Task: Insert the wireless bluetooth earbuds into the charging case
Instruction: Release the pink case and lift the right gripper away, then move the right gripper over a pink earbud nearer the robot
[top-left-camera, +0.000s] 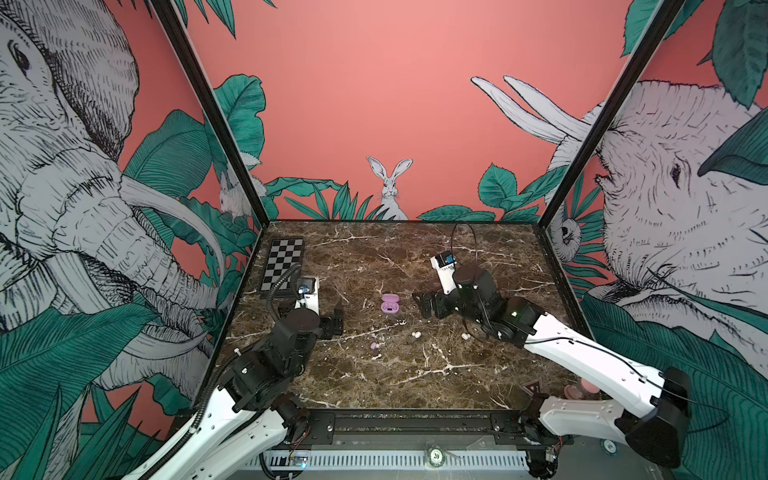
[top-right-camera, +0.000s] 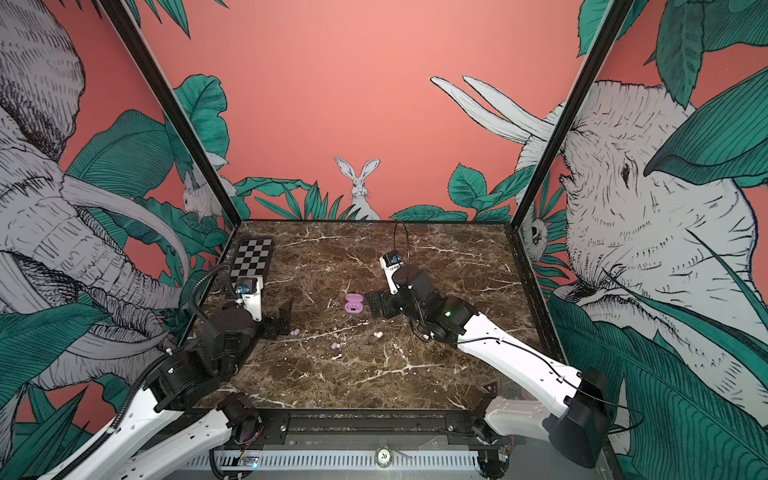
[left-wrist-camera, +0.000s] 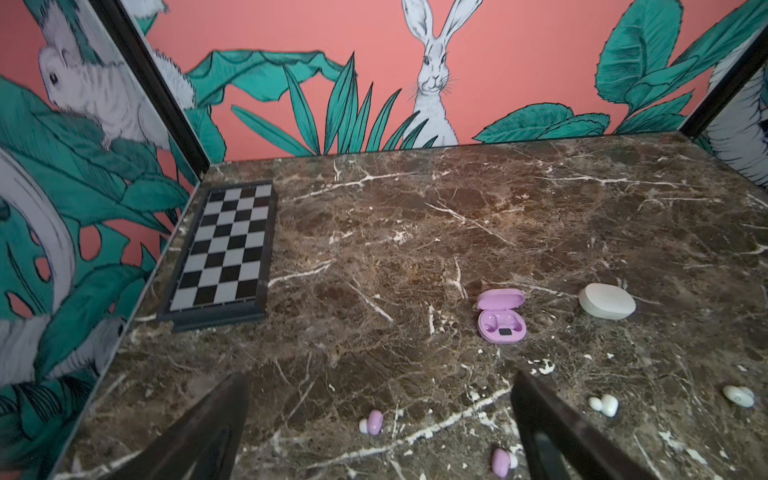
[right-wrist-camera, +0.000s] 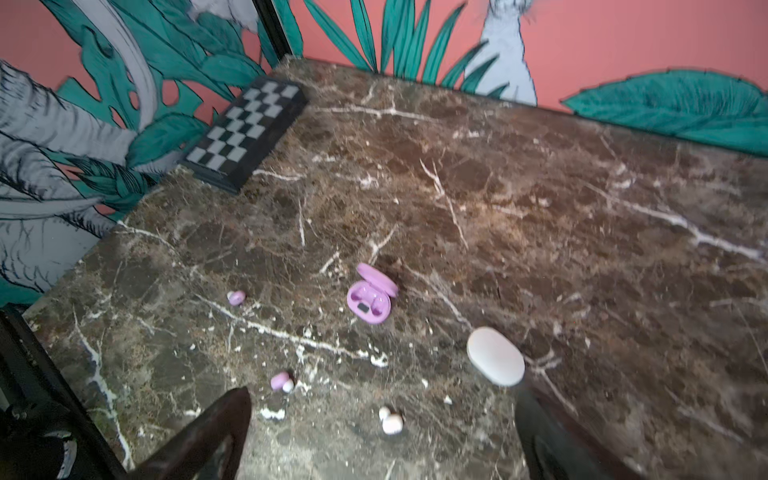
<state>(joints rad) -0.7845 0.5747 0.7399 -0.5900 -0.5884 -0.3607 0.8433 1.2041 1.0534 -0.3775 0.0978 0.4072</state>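
jaws of left gripper (top-left-camera: 334, 322), right gripper (top-left-camera: 422, 305) spread wide, empty. lilac earbuds (left-wrist-camera: 371, 422), white earbuds (left-wrist-camera: 604, 405) loose on marble (left-wrist-camera: 415, 249) near open lilac case (left-wrist-camera: 501, 322); white case (left-wrist-camera: 607, 306) shut. step: pre-grasp. next likely: fine pinch on one lilac.

The tabletop (left-wrist-camera: 415, 249) looks like polished brown marble with white veins, smooth and faintly glossy. The lilac case (left-wrist-camera: 501, 315) is smooth plastic with a satin sheen. The white case (left-wrist-camera: 607, 306) is smooth and matt (an eggshell look). The 2 lilac earbuds (left-wrist-camera: 372, 422) and 2 white earbuds (left-wrist-camera: 604, 404) are smooth, slightly shiny plastic. The chessboard (left-wrist-camera: 224, 249) has flat matt squares in a dark matt frame.
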